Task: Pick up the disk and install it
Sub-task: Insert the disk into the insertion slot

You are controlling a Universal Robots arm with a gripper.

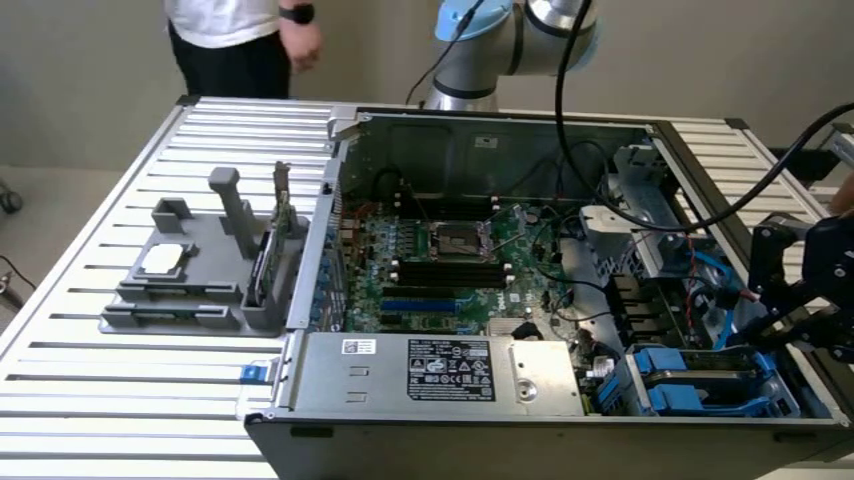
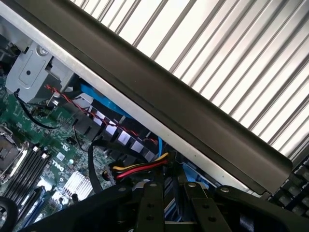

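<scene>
The disk (image 1: 699, 376), a flat grey drive framed by a blue plastic carrier, lies in the drive bay at the front corner of the open computer case (image 1: 400, 385), on the exterior view's right. My black gripper (image 1: 790, 318) hangs over the case's right wall, just beyond and above the disk. In the wrist view the gripper (image 2: 169, 205) points down into the case beside the dark case wall (image 2: 193, 116). Blue plastic (image 2: 193, 175) shows just past its tips. Whether it touches the disk is hidden.
Black, red and yellow cables (image 2: 140, 169) run close under the gripper. The motherboard (image 1: 447, 255) fills the case's middle and a grey power-supply box (image 1: 441, 372) sits at its front. A grey parts fixture (image 1: 200, 275) stands on the slatted table. A person (image 1: 240, 35) stands behind.
</scene>
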